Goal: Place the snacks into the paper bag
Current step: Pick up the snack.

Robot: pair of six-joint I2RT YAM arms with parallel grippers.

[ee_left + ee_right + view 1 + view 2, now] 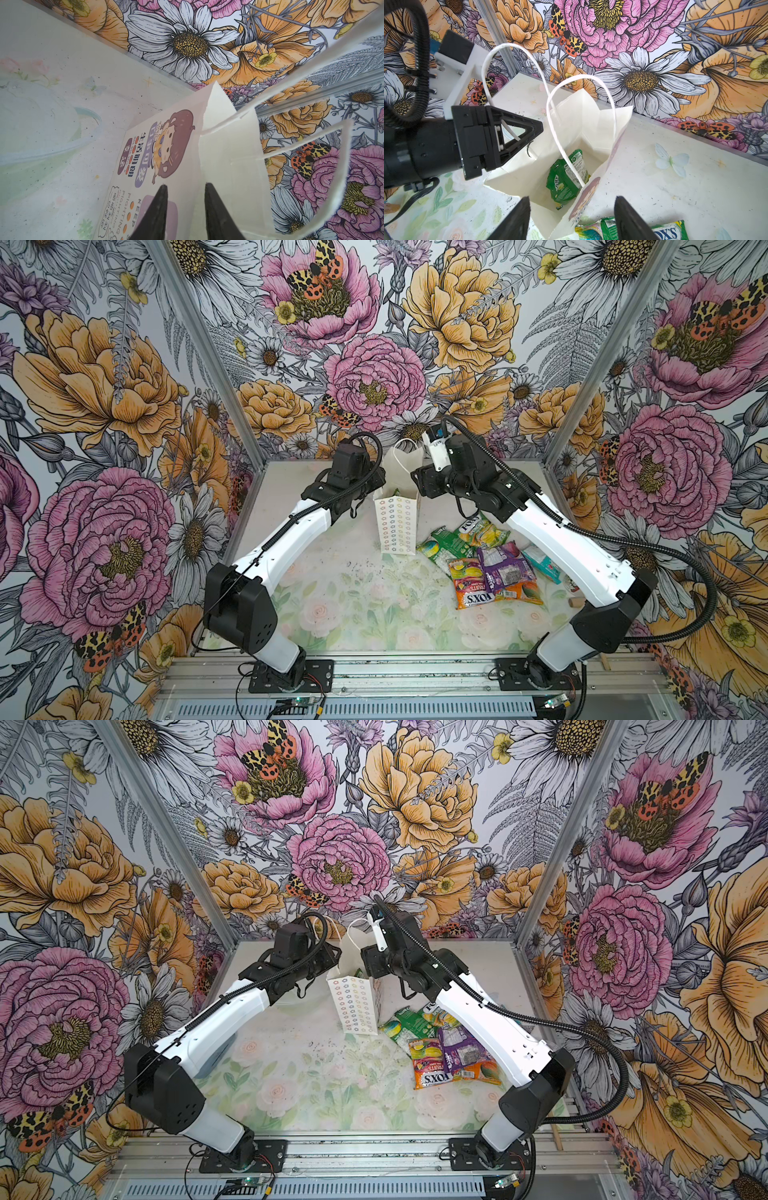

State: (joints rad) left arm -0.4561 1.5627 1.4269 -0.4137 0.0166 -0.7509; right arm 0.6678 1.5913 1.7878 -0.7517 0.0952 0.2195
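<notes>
The paper bag (395, 526) stands upright and open at the back middle of the table, its handles up. One green snack packet (566, 178) lies inside it. More snacks (490, 568) lie piled on the table just right of the bag: green (478, 531), purple (505, 566), orange (478, 593) and teal (542, 564) packets. My left gripper (185, 186) is at the bag's left rim, its fingers apart with the edge of the cartoon-face wall (166, 145) between them, not pinched. My right gripper (572, 198) hangs open over the bag's mouth, empty.
A small wooden piece (575, 602) lies by the right arm, past the snack pile. A pale printed pattern shows on the table left of the bag. Flowered walls close in the back and sides; an aluminium rail (415, 672) runs along the front.
</notes>
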